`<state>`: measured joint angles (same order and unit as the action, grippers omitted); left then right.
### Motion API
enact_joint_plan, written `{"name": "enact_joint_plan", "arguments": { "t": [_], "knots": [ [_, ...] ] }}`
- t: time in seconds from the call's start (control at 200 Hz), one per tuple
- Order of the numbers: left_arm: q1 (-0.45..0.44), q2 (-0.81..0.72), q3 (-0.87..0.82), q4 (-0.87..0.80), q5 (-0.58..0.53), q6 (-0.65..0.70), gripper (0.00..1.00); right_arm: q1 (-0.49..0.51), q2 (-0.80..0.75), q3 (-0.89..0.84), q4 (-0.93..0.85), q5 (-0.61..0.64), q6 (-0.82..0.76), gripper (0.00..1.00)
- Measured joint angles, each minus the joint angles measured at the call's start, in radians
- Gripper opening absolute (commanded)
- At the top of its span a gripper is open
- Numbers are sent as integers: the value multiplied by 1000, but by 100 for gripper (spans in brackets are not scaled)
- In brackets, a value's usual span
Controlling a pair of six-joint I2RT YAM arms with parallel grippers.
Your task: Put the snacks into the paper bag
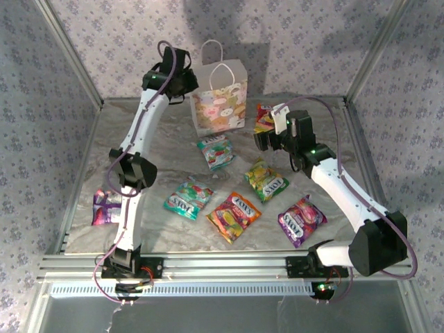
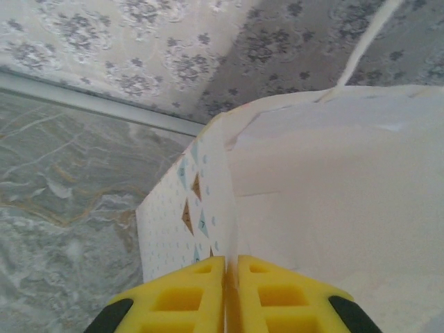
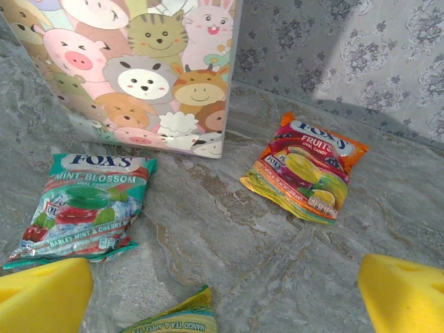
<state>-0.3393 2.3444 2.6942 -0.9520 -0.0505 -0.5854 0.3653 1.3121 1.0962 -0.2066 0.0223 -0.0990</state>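
The white paper bag [image 1: 220,104] with its cartoon print stands upright at the back of the table. My left gripper [image 1: 187,87] is at the bag's upper left edge. In the left wrist view its yellow fingers [image 2: 187,295] are shut on the bag's side wall [image 2: 208,201], with the white inside of the bag to the right. Several snacks lie flat on the table: a teal packet [image 1: 215,151], a red-orange one [image 1: 263,116], a yellow-green one [image 1: 266,180]. My right gripper [image 1: 263,141] hangs open above the table between the teal packet [image 3: 87,208] and the red-orange packet [image 3: 305,173], holding nothing.
More packets lie nearer the front: teal [image 1: 187,198], red-orange [image 1: 233,216], purple [image 1: 302,220], and a purple one [image 1: 105,207] by the left arm. Patterned walls and metal frame posts enclose the marble table [image 1: 166,159].
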Motion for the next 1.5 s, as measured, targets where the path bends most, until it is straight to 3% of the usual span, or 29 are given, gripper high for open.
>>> {"name": "enact_joint_plan", "arguments": {
  "t": [0.275,0.51,0.71,0.895,1.019,1.294,1.499],
  "knots": [
    [39,-47,0,-77,-66,29,13,0,0,0,0,-2,1,100],
    [60,-203,-116,-101,-137,73,12,13,6,0,1,-12,5,100],
    [73,-293,-212,-98,-153,96,36,36,21,0,1,-11,5,100],
    [74,-293,-224,-62,-36,150,49,46,21,0,1,-11,5,100],
    [43,-259,-173,-55,38,214,54,48,21,1,0,-7,5,100],
    [-117,-169,-78,-63,59,392,58,50,21,1,0,8,5,100],
    [-117,-155,-74,-51,23,421,58,50,21,2,-2,16,3,100]
  ]
}}
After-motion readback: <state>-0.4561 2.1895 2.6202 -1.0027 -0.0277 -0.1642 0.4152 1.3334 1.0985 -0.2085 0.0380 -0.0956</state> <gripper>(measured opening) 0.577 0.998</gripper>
